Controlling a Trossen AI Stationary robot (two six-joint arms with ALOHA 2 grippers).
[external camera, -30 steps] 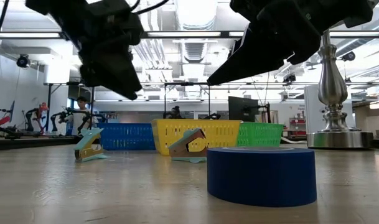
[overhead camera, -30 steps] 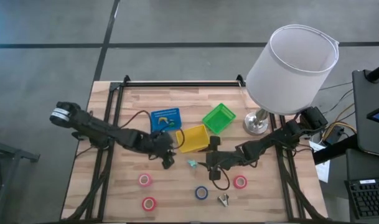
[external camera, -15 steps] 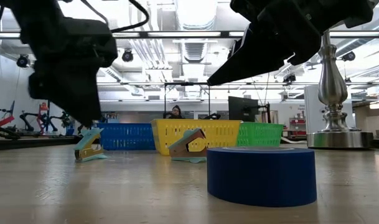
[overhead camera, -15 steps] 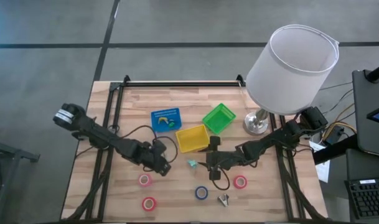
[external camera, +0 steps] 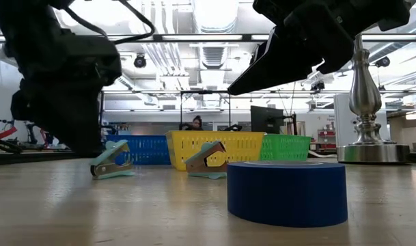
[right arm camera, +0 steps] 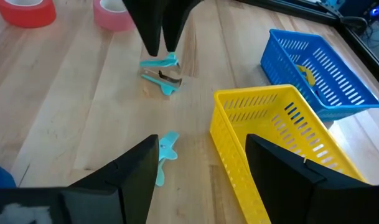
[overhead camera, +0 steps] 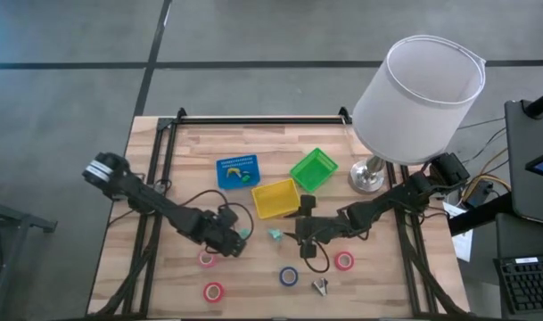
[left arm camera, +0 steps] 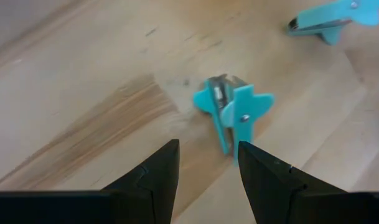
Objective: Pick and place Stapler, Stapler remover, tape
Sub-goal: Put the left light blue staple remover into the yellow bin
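Two teal stapler removers lie on the wooden table. My left gripper (overhead camera: pixel 234 242) (left arm camera: pixel 208 149) is low over the left remover (overhead camera: pixel 245 234) (left arm camera: pixel 234 112), open, its fingertips right at the remover's near end. The second remover (overhead camera: pixel 275 234) (right arm camera: pixel 167 153) lies just in front of my right gripper (overhead camera: pixel 300 234) (right arm camera: pixel 201 146), which is open and hovering. The blue tape (overhead camera: pixel 289 276) (external camera: pixel 286 192) and three pink-red tape rolls (overhead camera: pixel 207 259) (overhead camera: pixel 215 292) (overhead camera: pixel 344 260) lie flat near the table's near edge. A grey stapler remover (overhead camera: pixel 321 286) lies beside the blue roll. My left gripper comes at the left teal remover (right arm camera: pixel 162 68) from above, slanting, with one fingertip (left arm camera: pixel 244 150) right beside the remover's near end (left arm camera: pixel 226 144). Whether it touches the remover, I cannot tell. The remover lies on the table.
A blue bin (overhead camera: pixel 238 171) with a small yellow-green object inside, a yellow bin (overhead camera: pixel 276 198) and a green bin (overhead camera: pixel 313 169) stand toward the far side. A lamp (overhead camera: pixel 418 89) with a white shade stands at the far right. Cables trail beside both arms.
My left gripper has moved from beside the yellow bin toward the table's near edge and down, ending low at the left teal remover. That remover has shifted and turned a little on the table. My right arm has kept still.
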